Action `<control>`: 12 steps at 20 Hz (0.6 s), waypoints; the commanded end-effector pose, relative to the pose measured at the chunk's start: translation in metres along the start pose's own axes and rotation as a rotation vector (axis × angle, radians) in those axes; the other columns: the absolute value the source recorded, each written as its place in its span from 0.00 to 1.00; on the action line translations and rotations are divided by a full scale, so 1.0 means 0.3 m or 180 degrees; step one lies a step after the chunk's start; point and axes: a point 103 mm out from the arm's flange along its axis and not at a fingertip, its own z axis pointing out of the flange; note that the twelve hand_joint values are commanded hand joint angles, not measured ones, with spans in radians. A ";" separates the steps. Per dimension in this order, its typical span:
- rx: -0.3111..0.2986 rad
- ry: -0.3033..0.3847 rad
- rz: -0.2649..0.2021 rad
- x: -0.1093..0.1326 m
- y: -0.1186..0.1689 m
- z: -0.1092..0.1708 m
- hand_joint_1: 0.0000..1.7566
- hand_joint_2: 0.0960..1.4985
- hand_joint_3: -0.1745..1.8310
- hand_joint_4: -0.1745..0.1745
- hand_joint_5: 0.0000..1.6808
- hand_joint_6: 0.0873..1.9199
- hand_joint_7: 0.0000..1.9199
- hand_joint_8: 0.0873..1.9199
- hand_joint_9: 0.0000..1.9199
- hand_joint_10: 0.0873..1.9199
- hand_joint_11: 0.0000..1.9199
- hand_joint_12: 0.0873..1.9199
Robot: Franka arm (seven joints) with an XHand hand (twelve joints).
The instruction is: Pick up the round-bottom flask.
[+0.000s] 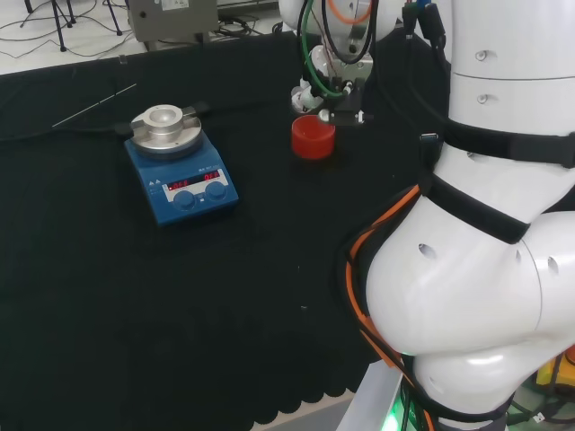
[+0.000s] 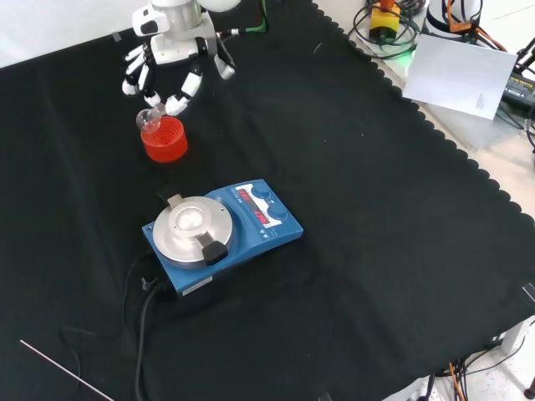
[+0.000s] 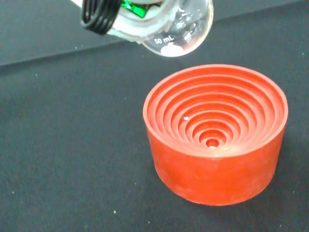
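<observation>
A small clear round-bottom flask (image 3: 182, 30) hangs tilted just above the red ribbed stand (image 3: 215, 137), clear of its rings. The hand (image 3: 141, 20) is shut on the flask near its neck. Seen from the front, the hand (image 2: 179, 53) reaches down at the cloth's far left, with fingertips (image 2: 177, 102) pinching the flask (image 2: 150, 120) over the far rim of the stand (image 2: 165, 139). In the head view the hand (image 1: 332, 92) sits right above the stand (image 1: 313, 137); the flask itself is hard to make out there.
A blue hotplate stirrer (image 2: 224, 230) with a silver top (image 1: 166, 127) stands near the stand, its black cable (image 2: 140, 326) trailing over the cloth. A thin rod (image 1: 94, 105) lies beyond it. A white sheet (image 2: 462, 72) lies past the cloth's scalloped edge.
</observation>
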 end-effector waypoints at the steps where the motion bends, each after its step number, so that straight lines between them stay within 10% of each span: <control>1: 0.0000 0.0028 0.0059 0.021 -0.044 -0.047 0.62 0.47 0.40 0.87 0.66 0.46 0.26 0.28 0.35 0.27 0.17 0.66; 12: 0.0037 -0.0030 0.0081 -0.005 -0.079 -0.087 0.62 0.46 0.40 0.87 0.66 0.46 0.26 0.28 0.35 0.27 0.17 0.66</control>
